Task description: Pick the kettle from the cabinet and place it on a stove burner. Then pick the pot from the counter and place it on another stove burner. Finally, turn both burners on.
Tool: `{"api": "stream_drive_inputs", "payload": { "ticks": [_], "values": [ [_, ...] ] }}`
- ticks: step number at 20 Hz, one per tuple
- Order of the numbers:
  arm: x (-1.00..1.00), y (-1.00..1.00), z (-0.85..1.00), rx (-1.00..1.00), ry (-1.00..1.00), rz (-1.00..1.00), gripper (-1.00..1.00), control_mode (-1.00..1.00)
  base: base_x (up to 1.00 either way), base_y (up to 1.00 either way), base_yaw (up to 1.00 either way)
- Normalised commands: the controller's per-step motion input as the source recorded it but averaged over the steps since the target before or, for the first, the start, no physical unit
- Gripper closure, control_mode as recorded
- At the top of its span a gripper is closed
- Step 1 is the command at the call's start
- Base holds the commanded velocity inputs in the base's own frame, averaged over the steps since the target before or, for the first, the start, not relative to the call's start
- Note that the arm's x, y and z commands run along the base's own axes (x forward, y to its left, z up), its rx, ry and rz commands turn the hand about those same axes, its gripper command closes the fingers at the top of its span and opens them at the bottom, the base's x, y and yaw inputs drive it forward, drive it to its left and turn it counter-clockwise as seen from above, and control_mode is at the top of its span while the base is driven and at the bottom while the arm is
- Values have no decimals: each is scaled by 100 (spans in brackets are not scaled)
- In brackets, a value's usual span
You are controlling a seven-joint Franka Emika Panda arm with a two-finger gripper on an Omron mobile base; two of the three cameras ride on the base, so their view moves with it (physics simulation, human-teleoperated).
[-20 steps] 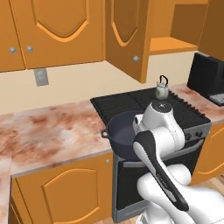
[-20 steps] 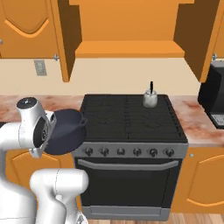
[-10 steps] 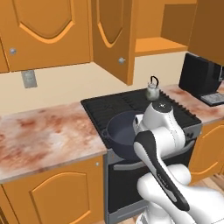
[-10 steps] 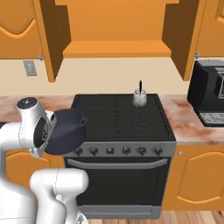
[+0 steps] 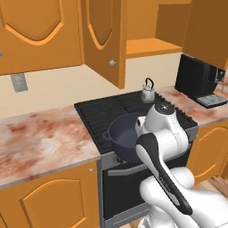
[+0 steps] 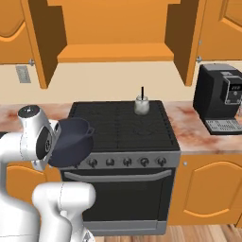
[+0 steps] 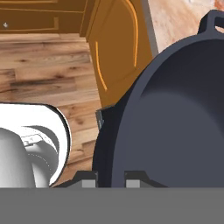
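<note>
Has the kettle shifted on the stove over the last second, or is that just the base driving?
No. The kettle sits on the same back-right burner, just as before; the stove, cabinets and coffee machine slide across the picture together, so the camera moved.

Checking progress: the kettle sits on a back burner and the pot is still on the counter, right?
Not quite. The kettle does sit on a back burner, but the pot is off the counter, held by the gripper at the stove's front edge, as the right base view shows.
</note>
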Motion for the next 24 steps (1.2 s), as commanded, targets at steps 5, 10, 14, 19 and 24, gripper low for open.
{"api": "stream_drive_inputs", "payload": {
  "ticks": [5, 10, 14, 19, 24],
  "values": [
    [0, 0, 0, 0, 0, 0, 100, 100, 0, -27, -7],
    [0, 0, 0, 0, 0, 0, 100, 100, 12, -9, -3],
    [0, 0, 0, 0, 0, 0, 100, 100, 22, -6, -3],
    [0, 0, 0, 0, 0, 0, 100, 100, 24, -10, -2],
    [0, 0, 0, 0, 0, 0, 100, 100, 35, -5, 0]
  ]
}}
